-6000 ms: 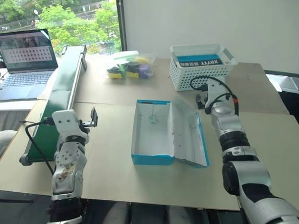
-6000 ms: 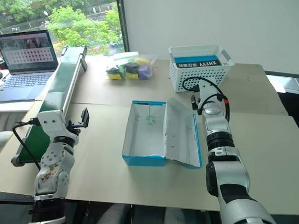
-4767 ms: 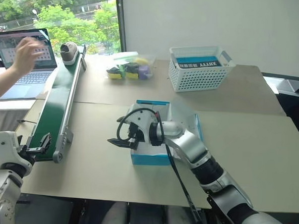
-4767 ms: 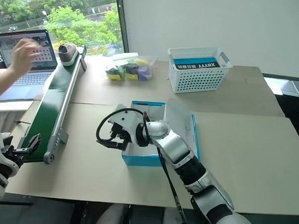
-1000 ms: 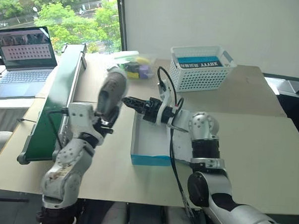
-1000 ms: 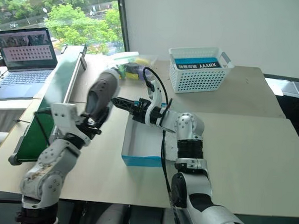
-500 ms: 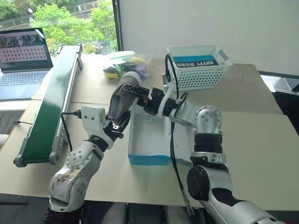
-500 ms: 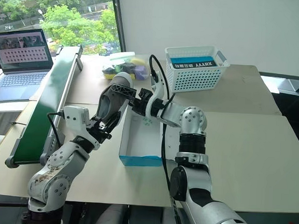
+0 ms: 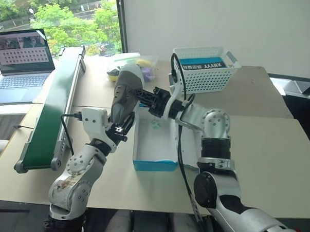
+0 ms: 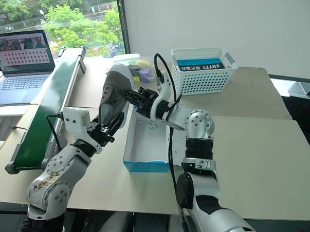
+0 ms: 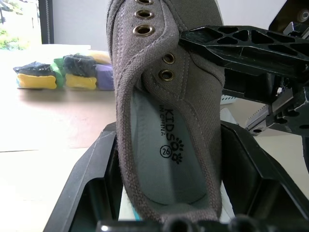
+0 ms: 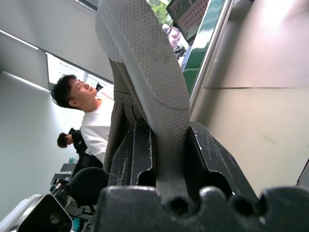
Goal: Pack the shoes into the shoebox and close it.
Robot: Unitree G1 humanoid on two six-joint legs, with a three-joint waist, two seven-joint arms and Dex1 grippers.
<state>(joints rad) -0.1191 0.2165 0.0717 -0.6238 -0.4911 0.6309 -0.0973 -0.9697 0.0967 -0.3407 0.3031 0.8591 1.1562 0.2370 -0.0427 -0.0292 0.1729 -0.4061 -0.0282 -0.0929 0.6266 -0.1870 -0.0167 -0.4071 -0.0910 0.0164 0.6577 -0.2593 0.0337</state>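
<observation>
Fingers of both grippers, left (image 9: 121,129) and right (image 9: 140,95), clamped on one shoe (image 9: 123,91) held upright above the table beside the open box (image 9: 154,141); step: handover to right; next: left lets go, right lowers shoe into box.

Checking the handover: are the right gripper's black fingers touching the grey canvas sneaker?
Touching. The right wrist view shows the right gripper with a finger on each side of the grey canvas sneaker, pressed against sole and upper.
</observation>
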